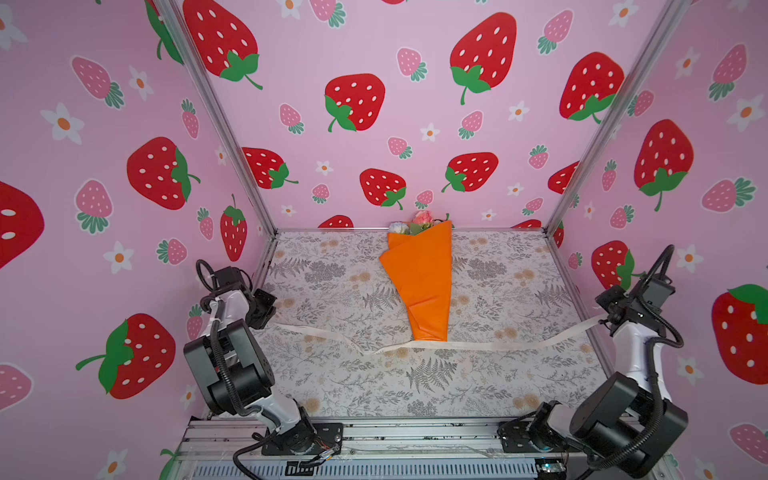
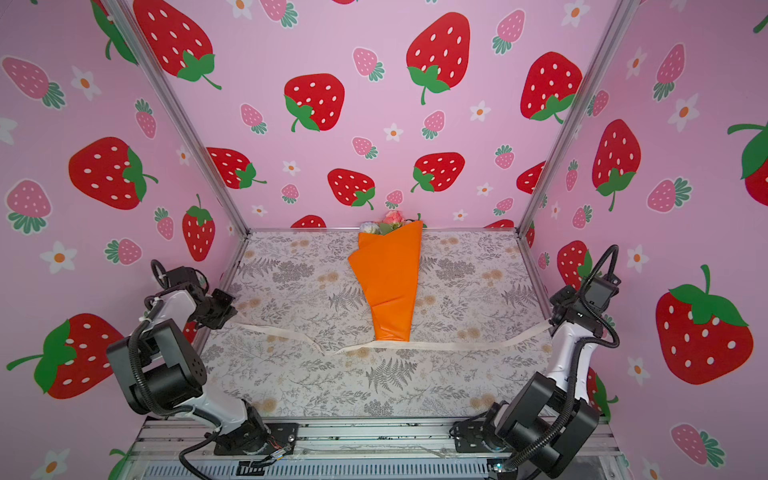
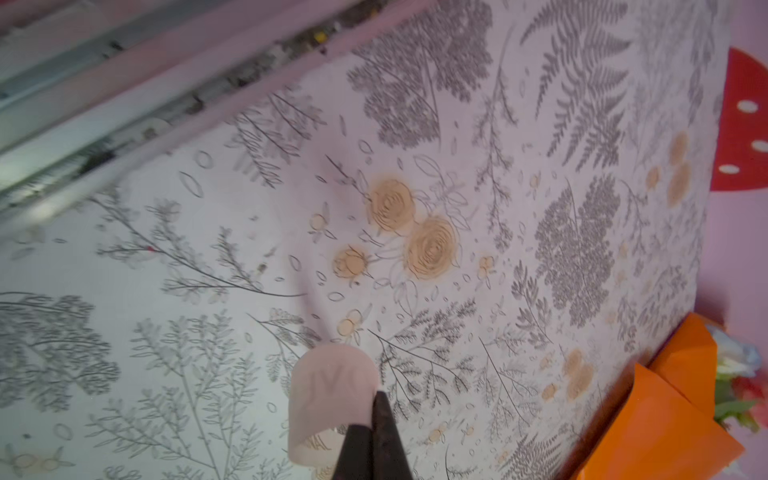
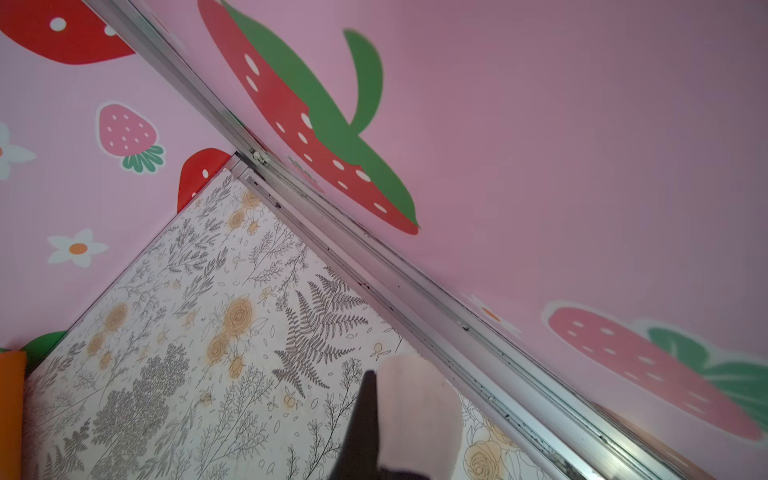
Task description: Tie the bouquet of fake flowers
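Start at the left edge of the table (image 1: 332, 374). There your left gripper (image 1: 271, 321) is low, close to the side wall. Its jaws are clenched on one end of the cream ribbon (image 1: 478, 344). In the left wrist view you see this clearly: the dark fingers (image 3: 386, 432) are pressed together, and the ribbon end (image 3: 328, 386) curls out beside them.

From this gripper the ribbon goes across the table toward the middle. In both top views it lies flat with some soft waves. It passes the narrow lower end of the orange wrapping paper (image 1: 422, 278). You cannot tell if it goes under the paper there or only touches it.

The bouquet of fake flowers (image 1: 422, 219) is in the middle, at the back of the table. It is inside the paper cone. Only the pink and white heads with some green leaves look out at the wide end, against the back wall. The bouquet is well apart from both grippers, between them and farther back.

At the right edge your right gripper (image 1: 604, 319) is beside the side wall. In the right wrist view its dark finger (image 4: 365, 415) is pressed against the other ribbon end (image 4: 419, 399), so these jaws are clenched on the ribbon too.
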Robot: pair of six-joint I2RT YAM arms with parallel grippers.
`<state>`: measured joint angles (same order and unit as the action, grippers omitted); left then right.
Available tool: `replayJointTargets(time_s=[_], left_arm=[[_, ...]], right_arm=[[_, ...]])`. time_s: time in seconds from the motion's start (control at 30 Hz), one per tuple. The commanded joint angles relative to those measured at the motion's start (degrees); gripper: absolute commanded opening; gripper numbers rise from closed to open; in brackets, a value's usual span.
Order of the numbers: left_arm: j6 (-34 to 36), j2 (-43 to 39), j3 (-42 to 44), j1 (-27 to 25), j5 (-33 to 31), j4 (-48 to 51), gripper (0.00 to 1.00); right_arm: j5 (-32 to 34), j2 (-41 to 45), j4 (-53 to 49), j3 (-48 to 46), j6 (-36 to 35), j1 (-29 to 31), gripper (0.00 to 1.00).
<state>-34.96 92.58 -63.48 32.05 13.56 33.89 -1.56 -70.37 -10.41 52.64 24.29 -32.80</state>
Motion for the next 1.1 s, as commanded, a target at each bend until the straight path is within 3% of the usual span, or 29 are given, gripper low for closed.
replayJointTargets(time_s=[0.0,0.07,0.23,0.33,0.53,0.8,0.9,1.07], left_arm=[[-1.7,-1.5,-2.1,0.8,-10.1,3.3,0.02],[-2.4,-1.9,-1.8,0.8,-12.8,2.9,0.03],[-3.4,-0.1,-2.0,0.9,-15.8,3.2,0.18],[-3.8,1.1,-2.7,1.0,-18.1,5.1,0.35],[-3.9,-2.7,-0.6,0.9,-15.7,4.2,0.42],[-1.0,-12.6,6.6,-2.4,0.6,-1.2,0.44],[-0.3,-17.2,10.6,-6.5,4.1,-3.8,0.55],[-1.9,-21.9,16.2,-14.8,8.1,-7.8,0.62]], right_arm=[[3.4,-1.8,2.6,2.9,0.1,-0.4,0.00],[2.1,-3.5,2.1,4.4,-0.3,-0.3,0.00],[-1.7,-7.4,1.1,6.1,-1.8,0.0,0.00],[-2.6,-8.4,0.6,5.9,-2.4,0.7,0.00],[-4.7,-8.0,-0.2,4.6,-2.7,2.3,0.08],[-7.5,-4.0,-2.3,1.0,-2.5,4.4,0.42],[-7.9,-2.2,-4.6,1.0,-2.4,4.8,0.50],[-9.6,2.1,-5.6,1.0,-1.8,6.3,0.59]])
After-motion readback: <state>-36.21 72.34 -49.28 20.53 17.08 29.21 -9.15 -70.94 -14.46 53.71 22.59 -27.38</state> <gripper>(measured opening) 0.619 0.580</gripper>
